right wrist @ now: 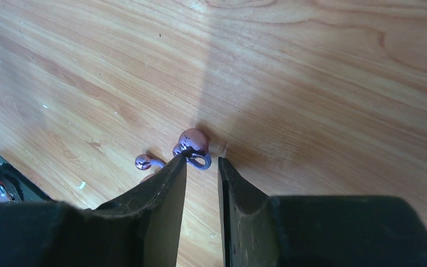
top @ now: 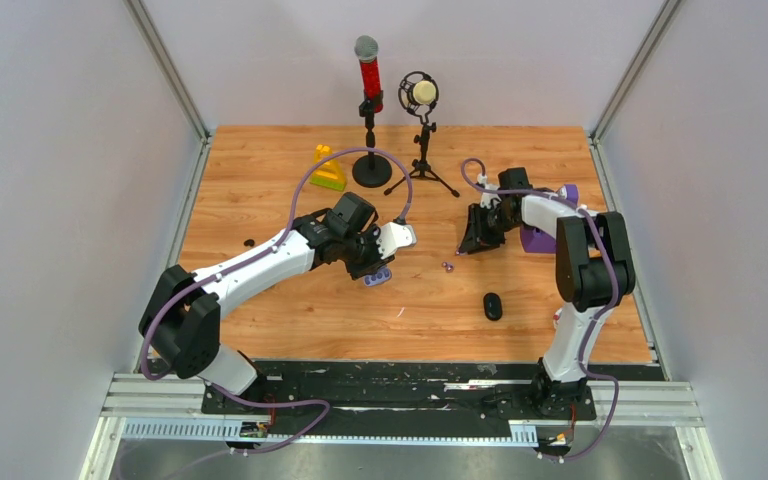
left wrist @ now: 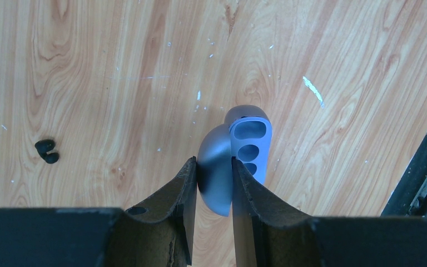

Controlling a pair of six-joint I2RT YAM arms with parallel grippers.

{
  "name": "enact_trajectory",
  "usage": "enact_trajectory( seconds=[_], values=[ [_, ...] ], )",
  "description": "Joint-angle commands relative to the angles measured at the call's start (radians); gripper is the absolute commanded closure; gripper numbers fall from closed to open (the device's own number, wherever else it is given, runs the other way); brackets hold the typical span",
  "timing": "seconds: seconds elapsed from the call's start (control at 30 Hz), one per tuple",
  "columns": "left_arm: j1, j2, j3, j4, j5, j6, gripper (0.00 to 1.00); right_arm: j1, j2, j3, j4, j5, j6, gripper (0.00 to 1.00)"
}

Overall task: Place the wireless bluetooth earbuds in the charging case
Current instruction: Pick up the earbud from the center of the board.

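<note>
My left gripper (left wrist: 213, 167) is shut on the lid of an open blue-grey charging case (left wrist: 250, 143) and holds it well above the wood; its empty wells face the camera. In the top view the case (top: 377, 278) sits under that gripper (top: 378, 268). A black earbud pair (left wrist: 47, 151) lies to the left on the table. Two shiny purple earbuds (right wrist: 192, 140) (right wrist: 143, 162) lie right at the tips of my right gripper (right wrist: 202, 161), which is open by a narrow gap with nothing between the fingers. Its left fingertip touches the nearer bud. The buds (top: 448, 265) also show in the top view.
A closed black oval case (top: 493, 305) lies near the front. A purple object (top: 540, 238) sits partly under the right arm. A red microphone (top: 368, 70) and a round studio microphone (top: 421, 95) stand on stands at the back, with a yellow-green toy (top: 328, 172) to their left.
</note>
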Motion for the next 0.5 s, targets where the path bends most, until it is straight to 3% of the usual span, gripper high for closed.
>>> enact_trajectory(
  seconds=[0.0, 0.47],
  values=[
    [0.001, -0.018, 0.001, 0.029, 0.013, 0.018, 1.0, 0.004, 0.059, -0.001, 0.035, 0.041, -0.007, 0.7],
    [0.001, -0.016, 0.001, 0.027, 0.015, 0.019, 1.0, -0.009, 0.051, 0.001, 0.043, -0.017, -0.004, 0.69]
  ],
)
